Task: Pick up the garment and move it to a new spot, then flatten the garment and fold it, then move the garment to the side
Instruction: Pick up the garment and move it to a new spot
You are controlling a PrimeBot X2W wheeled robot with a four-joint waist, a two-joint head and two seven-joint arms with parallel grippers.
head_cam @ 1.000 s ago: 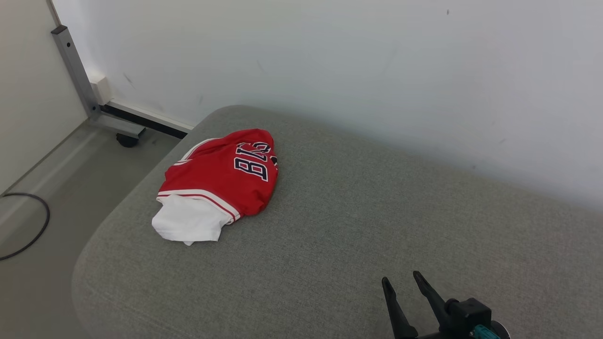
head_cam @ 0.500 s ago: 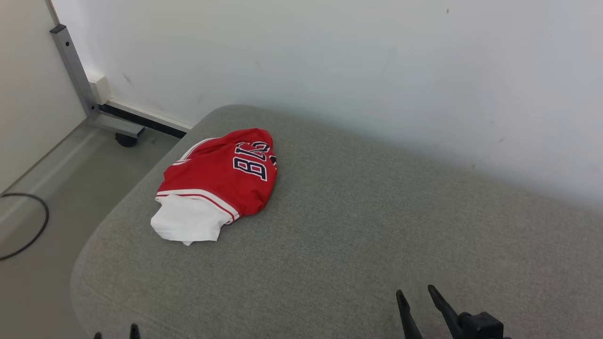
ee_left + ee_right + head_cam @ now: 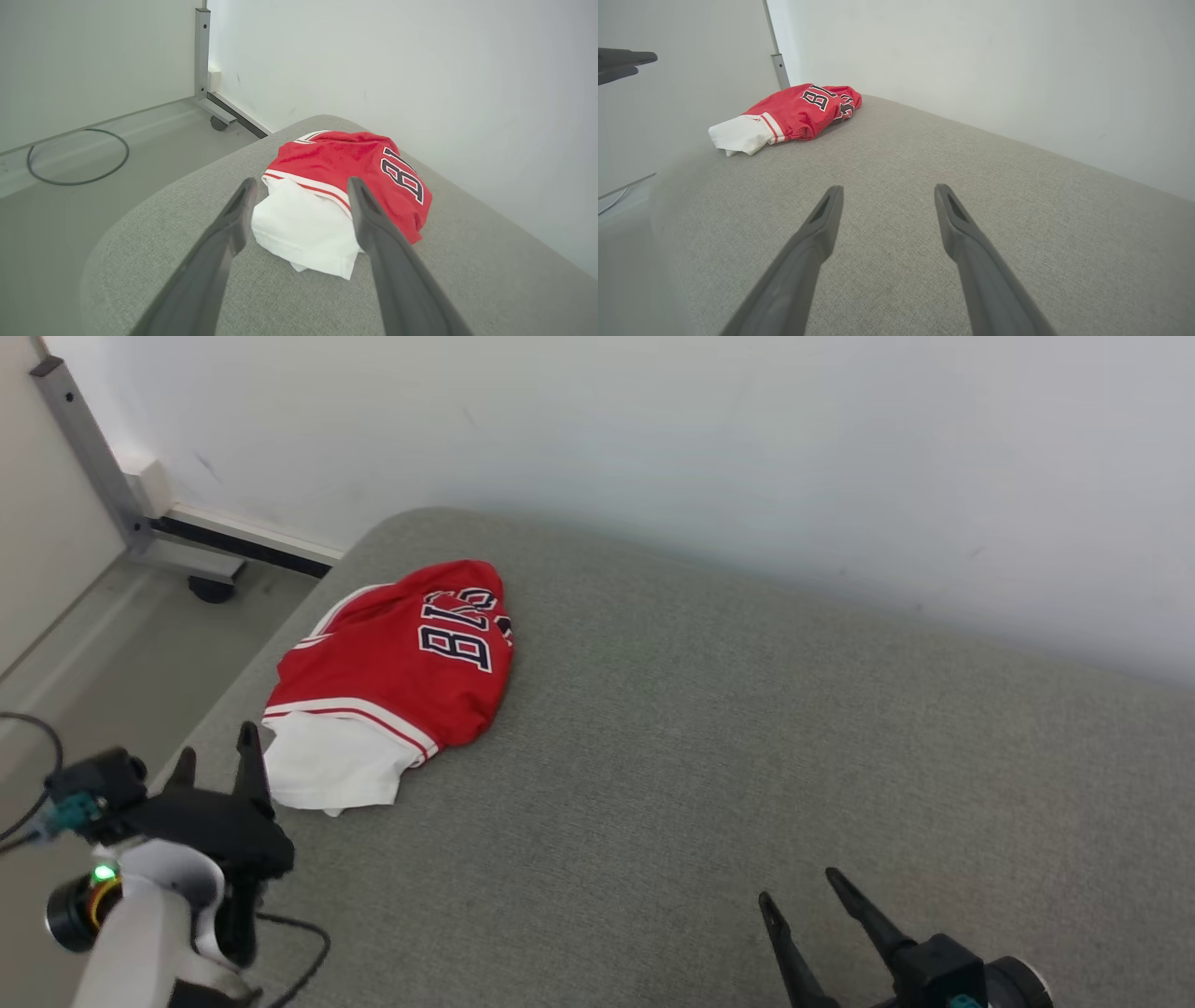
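The crumpled red-and-white garment (image 3: 392,681) lies at ten o'clock on the grey cushion (image 3: 700,756). My left gripper (image 3: 216,745), at eight o'clock, hovers just beside its white edge, jaws spread, empty. My right gripper (image 3: 798,887), at five o'clock, is spread and empty too, well apart.

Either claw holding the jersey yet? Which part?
Nothing held: left claw open, beside the jersey's white end; right claw open over the grey cushion.

Grey fabric cushion (image 3: 747,756) against a white wall (image 3: 747,448), pale floor (image 3: 117,677), metal post (image 3: 91,453) at left.
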